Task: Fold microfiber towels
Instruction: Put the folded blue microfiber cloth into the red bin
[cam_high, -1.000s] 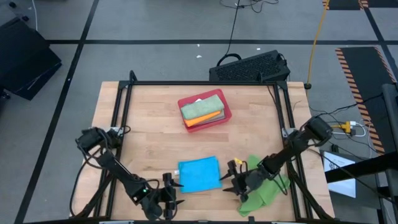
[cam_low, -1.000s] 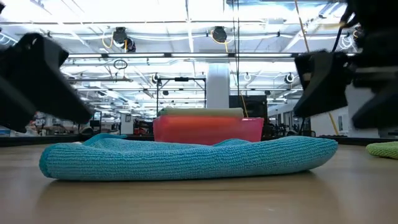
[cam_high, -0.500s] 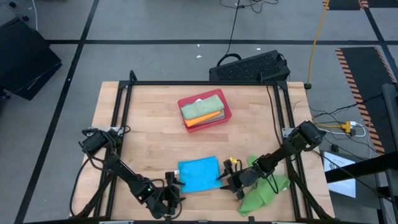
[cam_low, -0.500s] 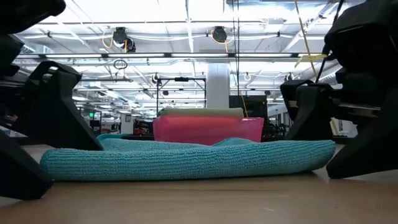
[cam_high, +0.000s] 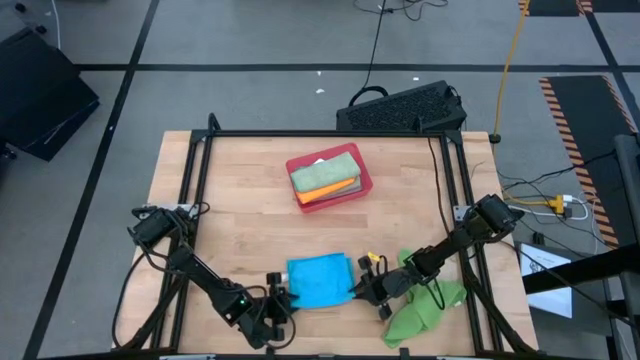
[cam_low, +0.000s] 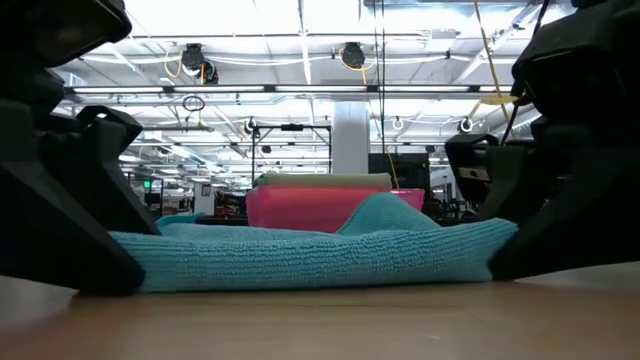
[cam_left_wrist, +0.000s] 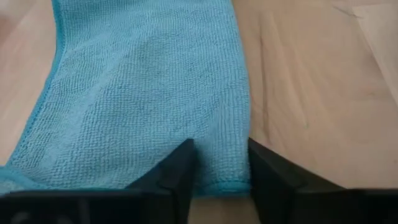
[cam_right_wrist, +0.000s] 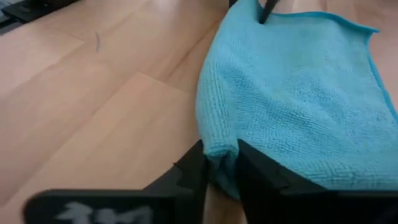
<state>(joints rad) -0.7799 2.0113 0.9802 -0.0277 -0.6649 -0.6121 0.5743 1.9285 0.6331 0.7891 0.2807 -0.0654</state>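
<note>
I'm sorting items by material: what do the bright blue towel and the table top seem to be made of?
Bright blue towel: looks like soft microfiber cloth, matte, with fine looped texture and a stitched hem. Table top: seems light wood, smooth, with visible plank seams and grain.

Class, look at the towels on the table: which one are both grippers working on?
The bright blue towel, flat at the table's near edge. The left gripper is closing on one corner and the right gripper pinches another; the others lie untouched.
</note>
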